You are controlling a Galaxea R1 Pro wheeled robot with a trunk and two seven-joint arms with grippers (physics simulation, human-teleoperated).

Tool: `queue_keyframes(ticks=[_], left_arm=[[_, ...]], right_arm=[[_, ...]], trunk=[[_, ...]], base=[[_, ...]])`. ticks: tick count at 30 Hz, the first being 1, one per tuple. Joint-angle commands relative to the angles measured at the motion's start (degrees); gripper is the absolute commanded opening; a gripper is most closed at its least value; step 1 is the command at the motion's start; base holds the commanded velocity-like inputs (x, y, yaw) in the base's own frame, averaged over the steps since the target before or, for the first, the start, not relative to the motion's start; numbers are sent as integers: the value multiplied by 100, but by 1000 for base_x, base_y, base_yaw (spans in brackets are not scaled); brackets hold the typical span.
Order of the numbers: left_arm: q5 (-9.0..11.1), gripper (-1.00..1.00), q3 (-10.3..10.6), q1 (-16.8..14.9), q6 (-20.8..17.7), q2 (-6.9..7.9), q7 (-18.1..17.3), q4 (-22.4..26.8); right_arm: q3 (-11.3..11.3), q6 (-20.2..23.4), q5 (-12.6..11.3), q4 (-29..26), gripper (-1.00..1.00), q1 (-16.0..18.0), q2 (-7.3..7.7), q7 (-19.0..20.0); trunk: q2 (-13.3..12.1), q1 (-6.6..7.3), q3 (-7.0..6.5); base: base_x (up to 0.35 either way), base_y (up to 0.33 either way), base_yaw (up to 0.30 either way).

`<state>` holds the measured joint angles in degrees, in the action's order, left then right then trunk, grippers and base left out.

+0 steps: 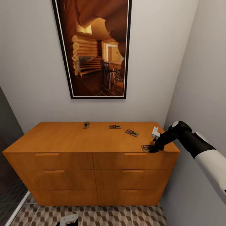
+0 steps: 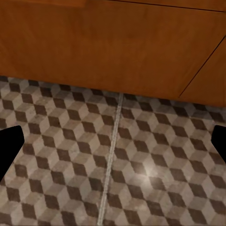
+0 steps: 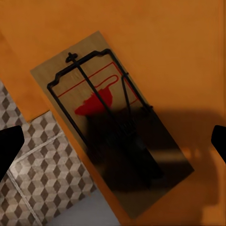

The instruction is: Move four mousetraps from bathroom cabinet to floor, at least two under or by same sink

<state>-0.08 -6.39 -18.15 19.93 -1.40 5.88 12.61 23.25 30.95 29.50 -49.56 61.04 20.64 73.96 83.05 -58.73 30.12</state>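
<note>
Mousetraps, flat tan wooden boards, lie on the orange-brown wooden cabinet (image 1: 62,141); right end effector (image 1: 153,148), fingers spread, should straddle the trap near the front edge squarely.

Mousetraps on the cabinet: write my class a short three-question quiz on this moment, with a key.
1. How many mousetraps lie on the cabinet top?
2. True or false: the right gripper is at the mousetrap nearest the front edge.
3. The left wrist view looks at: A) the bathroom floor, B) a sink, C) the picture.

Key: 1. Four. 2. True; it lies near the edge in the right wrist view. 3. A.
</note>
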Motion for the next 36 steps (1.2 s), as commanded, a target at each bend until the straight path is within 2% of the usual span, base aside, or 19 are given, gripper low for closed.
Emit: queue_keyframes(ticks=[1,36], left_arm=[[-1,100,-27,-4,20,-5,0,-4],[-1,100,-29,-4,20,-3,0,-4]], right_arm=[[13,50,12,-10,100,5,6,20],[4,43,3,-10,100,5,11,45]], trunk=[[3,0,6],[3,0,52]], base=[[0,-22,0],[0,-2,0]])
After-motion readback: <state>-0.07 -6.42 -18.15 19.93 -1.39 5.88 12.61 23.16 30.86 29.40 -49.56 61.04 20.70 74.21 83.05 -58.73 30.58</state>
